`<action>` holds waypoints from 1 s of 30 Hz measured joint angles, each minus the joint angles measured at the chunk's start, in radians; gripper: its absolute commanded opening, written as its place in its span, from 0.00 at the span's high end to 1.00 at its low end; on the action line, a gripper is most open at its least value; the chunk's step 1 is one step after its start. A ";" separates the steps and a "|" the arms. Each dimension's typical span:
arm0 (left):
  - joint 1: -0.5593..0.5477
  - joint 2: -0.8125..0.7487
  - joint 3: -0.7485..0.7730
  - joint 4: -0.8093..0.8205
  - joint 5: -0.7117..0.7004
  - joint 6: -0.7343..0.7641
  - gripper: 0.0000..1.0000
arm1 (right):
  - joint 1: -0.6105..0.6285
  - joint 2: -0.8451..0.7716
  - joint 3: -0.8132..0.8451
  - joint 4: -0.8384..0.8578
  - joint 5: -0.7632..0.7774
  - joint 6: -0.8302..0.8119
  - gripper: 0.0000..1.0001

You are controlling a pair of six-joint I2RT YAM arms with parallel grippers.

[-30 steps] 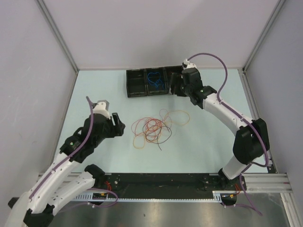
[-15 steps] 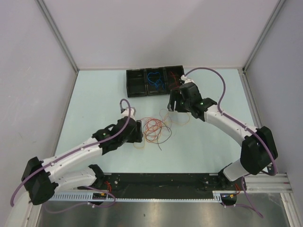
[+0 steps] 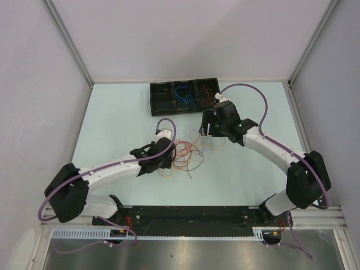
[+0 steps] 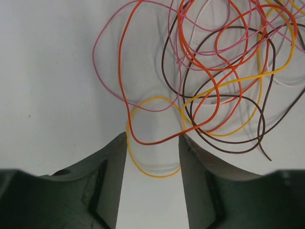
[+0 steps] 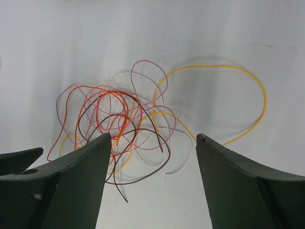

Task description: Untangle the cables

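The cables (image 3: 184,154) lie in a loose tangle at mid-table: orange-red, yellow, pink, brown and white loops. My left gripper (image 3: 169,148) is open at the tangle's left edge. In the left wrist view its fingertips (image 4: 153,142) straddle an orange-red loop (image 4: 120,62) and a yellow loop (image 4: 152,175), neither of them pinched. My right gripper (image 3: 206,127) is open wide just behind and right of the tangle. The right wrist view shows it (image 5: 153,138) above the tangle (image 5: 114,114) and a big yellow loop (image 5: 262,95).
A black compartment tray (image 3: 162,102) stands at the back of the table, with a blue cable (image 3: 184,95) in its middle compartment. Grey walls and metal rails enclose the table on three sides.
My left arm has reached right, up to the tangle's left edge. My right gripper has come away from the tray toward the tangle.
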 measured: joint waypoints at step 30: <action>-0.001 0.028 1.575 -0.492 0.009 0.196 1.00 | -0.116 -0.354 -0.010 -0.010 -0.105 0.005 0.18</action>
